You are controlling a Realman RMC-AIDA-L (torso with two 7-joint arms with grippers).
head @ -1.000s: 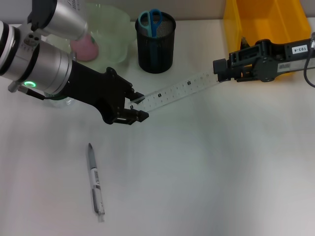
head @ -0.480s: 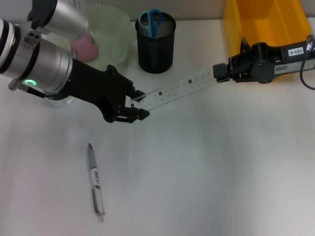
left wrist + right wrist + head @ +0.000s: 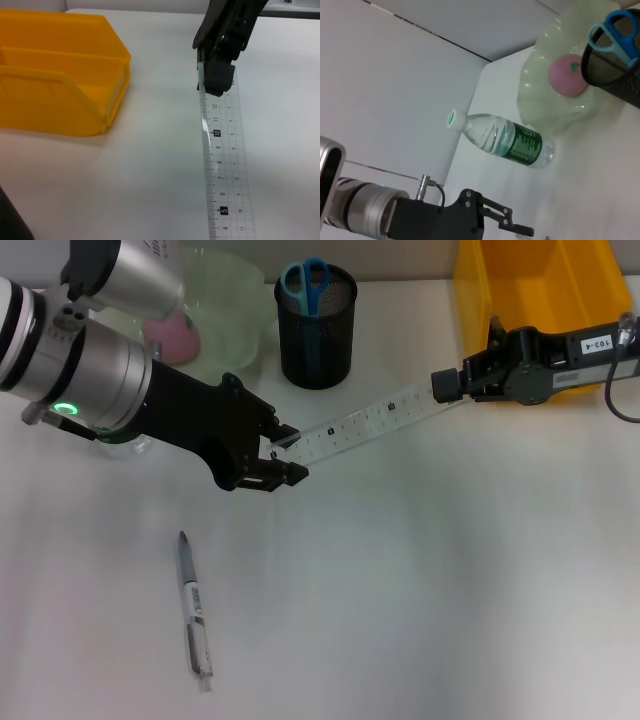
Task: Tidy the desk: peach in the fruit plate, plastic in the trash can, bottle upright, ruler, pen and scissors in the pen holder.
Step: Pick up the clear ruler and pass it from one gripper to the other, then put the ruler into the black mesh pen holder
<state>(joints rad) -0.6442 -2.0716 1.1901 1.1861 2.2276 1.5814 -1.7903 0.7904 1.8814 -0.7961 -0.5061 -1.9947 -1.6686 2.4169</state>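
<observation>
A clear ruler (image 3: 360, 423) spans between my two grippers above the desk. My right gripper (image 3: 443, 386) is closing on its far end, as the left wrist view (image 3: 216, 82) shows. My left gripper (image 3: 287, 454) holds the ruler's (image 3: 222, 170) other end between its fingers. A grey pen (image 3: 194, 613) lies on the desk near the front. Blue scissors (image 3: 305, 282) stand in the black mesh pen holder (image 3: 316, 335). A pink peach (image 3: 172, 338) lies in the pale green plate (image 3: 235, 310). The water bottle (image 3: 504, 140) stands beside the plate, mostly hidden under my left arm in the head view.
A yellow bin (image 3: 540, 285) stands at the back right, behind my right arm; it also shows in the left wrist view (image 3: 55, 95). The white desk (image 3: 430, 590) is bare at the front right. No loose plastic shows.
My right gripper has stayed in place with the ruler. My left gripper has stayed in place around the ruler's near end.
</observation>
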